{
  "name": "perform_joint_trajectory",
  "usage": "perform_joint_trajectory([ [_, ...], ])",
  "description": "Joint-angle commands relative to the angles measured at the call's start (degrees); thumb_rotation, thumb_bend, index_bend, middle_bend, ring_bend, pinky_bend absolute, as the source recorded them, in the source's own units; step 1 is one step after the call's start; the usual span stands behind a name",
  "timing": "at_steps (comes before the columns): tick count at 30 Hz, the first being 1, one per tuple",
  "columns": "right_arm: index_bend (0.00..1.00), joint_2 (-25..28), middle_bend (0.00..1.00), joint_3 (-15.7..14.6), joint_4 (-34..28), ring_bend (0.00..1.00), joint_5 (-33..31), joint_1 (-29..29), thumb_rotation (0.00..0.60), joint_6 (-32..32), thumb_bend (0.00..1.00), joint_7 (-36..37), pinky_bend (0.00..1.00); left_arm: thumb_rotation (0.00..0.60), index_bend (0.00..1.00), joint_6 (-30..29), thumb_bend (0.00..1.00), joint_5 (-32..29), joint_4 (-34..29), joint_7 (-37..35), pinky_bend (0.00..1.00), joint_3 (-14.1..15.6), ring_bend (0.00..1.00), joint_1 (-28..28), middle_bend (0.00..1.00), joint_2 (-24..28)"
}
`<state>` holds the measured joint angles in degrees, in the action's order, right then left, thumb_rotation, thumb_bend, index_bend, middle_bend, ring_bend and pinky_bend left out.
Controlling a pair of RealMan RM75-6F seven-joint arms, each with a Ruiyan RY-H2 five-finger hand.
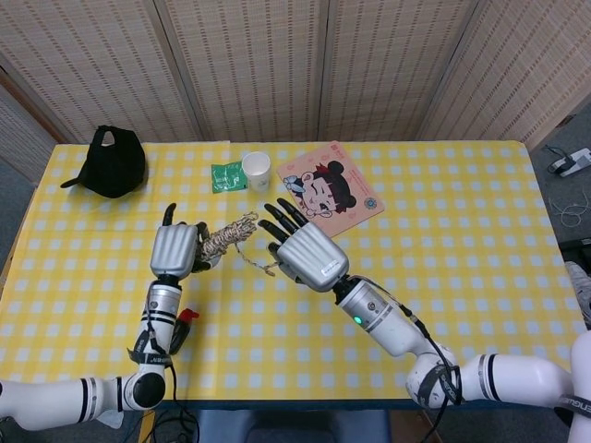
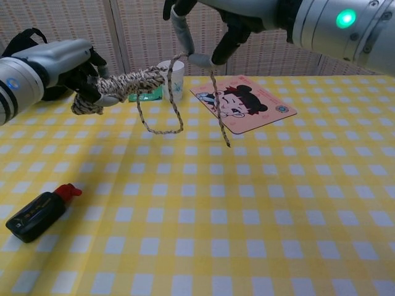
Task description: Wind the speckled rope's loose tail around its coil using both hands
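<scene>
My left hand [image 1: 177, 251] grips the speckled rope's coil [image 1: 227, 238] above the table's left half. In the chest view the coil [image 2: 123, 83] sticks out to the right of the left hand [image 2: 58, 65]. My right hand [image 1: 309, 255] is raised just right of the coil, fingers spread toward it. Seen from the chest, the right hand [image 2: 216, 24] pinches the loose tail [image 2: 215, 105] between the thumb and a finger. One slack loop [image 2: 162, 120] hangs from the coil. The tail's end dangles over the tablecloth.
A white cup [image 1: 256, 170] and a green packet [image 1: 227, 175] stand behind the coil. A pink cartoon card [image 1: 331, 189] lies to the right. A black cap [image 1: 113, 161] sits far left, and a black device with a red cap [image 2: 38, 213] lies near the front left.
</scene>
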<state>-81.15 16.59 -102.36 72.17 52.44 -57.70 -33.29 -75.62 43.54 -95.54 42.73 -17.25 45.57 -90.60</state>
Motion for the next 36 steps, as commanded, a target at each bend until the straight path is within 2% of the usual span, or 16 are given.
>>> perform_joint_trajectory([
  [1, 0.62, -1.07, 0.20, 1.21, 0.44, 0.00, -2.37, 1.65, 0.600, 0.41, 0.55, -1.66, 0.00, 0.467, 0.75, -0.78, 0.29, 2.49, -0.05, 0.23, 0.00, 1.82, 0.50, -0.04, 0.73, -1.21],
  [5, 0.62, -2.45, 0.20, 2.21, 1.54, 0.00, -5.22, 3.37, 0.600, 0.80, 0.55, -3.09, 0.00, 0.428, 0.75, -2.40, 0.29, 6.71, -0.60, 0.38, 0.00, 4.02, 0.50, -0.36, 0.73, -2.87],
  [8, 0.62, -3.47, 0.20, 2.66, 2.73, 0.00, -6.93, 4.50, 0.600, 0.90, 0.55, -3.77, 0.00, 0.425, 0.75, -2.72, 0.29, 9.54, -1.61, -0.85, 0.00, 5.02, 0.50, -0.76, 0.73, -3.69],
  [14, 0.62, -4.74, 0.20, 3.27, 5.04, 0.00, -9.46, 6.03, 0.600, 0.75, 0.55, -3.89, 0.00, 0.484, 0.76, -2.23, 0.29, 14.28, -3.17, -2.95, 0.00, 6.28, 0.50, -1.22, 0.73, -4.15],
  [20, 0.62, -5.27, 0.20, 3.40, 7.55, 0.00, -11.32, 6.76, 0.600, 0.65, 0.55, -2.89, 0.00, 0.503, 0.76, -0.35, 0.29, 19.81, -4.44, -8.92, 0.00, 7.21, 0.50, -1.91, 0.73, -3.76],
  [31, 0.62, -3.48, 0.20, 2.84, 11.54, 0.00, -12.86, 5.26, 0.600, 0.73, 0.55, 2.81, 0.00, 0.522, 0.76, -0.65, 0.29, 30.40, -3.44, -23.00, 0.00, 5.97, 0.50, -3.36, 0.73, -3.48],
  [36, 0.62, -3.40, 0.20, 1.95, 14.35, 0.00, -12.74, 4.28, 0.600, 1.33, 0.55, 6.23, 0.00, 0.527, 0.76, -0.83, 0.29, 32.78, -3.41, -28.50, 0.00, 5.16, 0.50, -4.08, 0.74, -3.03],
])
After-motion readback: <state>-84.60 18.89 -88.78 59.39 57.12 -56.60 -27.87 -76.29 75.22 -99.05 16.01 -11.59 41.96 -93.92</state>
